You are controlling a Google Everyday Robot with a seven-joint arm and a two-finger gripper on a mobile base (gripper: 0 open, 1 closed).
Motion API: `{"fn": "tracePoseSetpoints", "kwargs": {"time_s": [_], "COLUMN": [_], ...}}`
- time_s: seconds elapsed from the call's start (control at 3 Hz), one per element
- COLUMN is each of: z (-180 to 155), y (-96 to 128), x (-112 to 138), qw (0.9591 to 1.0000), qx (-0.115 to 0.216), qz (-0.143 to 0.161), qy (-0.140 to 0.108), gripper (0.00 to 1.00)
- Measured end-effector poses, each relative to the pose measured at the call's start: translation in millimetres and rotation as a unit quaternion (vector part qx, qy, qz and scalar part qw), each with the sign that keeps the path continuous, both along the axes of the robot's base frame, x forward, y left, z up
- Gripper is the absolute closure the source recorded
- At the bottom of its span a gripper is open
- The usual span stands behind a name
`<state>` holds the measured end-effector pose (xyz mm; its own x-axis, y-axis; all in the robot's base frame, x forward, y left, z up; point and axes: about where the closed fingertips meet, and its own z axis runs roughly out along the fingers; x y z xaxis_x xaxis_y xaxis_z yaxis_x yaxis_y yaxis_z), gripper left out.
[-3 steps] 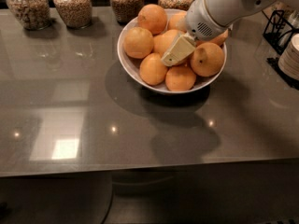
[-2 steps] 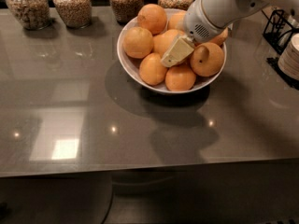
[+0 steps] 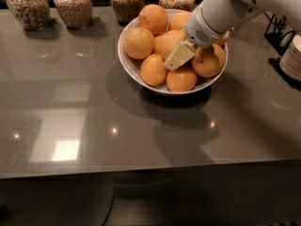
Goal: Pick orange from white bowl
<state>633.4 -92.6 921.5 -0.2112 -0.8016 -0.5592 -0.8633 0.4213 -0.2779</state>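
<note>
The white bowl stands at the back middle of the grey table and holds a pile of several oranges. The orange, large and dull yellow-orange, lies in the middle of the pile, partly covered by my gripper. My gripper reaches down from the upper right on a white arm. Its cream tip rests in the pile, against this orange's right side and next to a speckled orange. Nothing is lifted out of the bowl.
Several glass jars of grains line the back edge behind the bowl. A black rack and a stack of white plates stand at the right. The table's front edge runs across below.
My gripper has sunk a little lower into the pile. The oranges and the bowl have not moved.
</note>
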Motion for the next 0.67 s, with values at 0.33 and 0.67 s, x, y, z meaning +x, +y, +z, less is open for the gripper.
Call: {"fn": "tracePoseSetpoints", "kwargs": {"time_s": [0.33, 0.67], "z": [1.9, 1.3], "y": [-0.2, -1.1], "x": [-1.2, -1.5], "qw": [1.0, 1.0], "qx": [0.0, 0.006], "qz": [0.0, -0.003], "qy": [0.0, 0.001], "gripper": [0.51, 0.75]}}
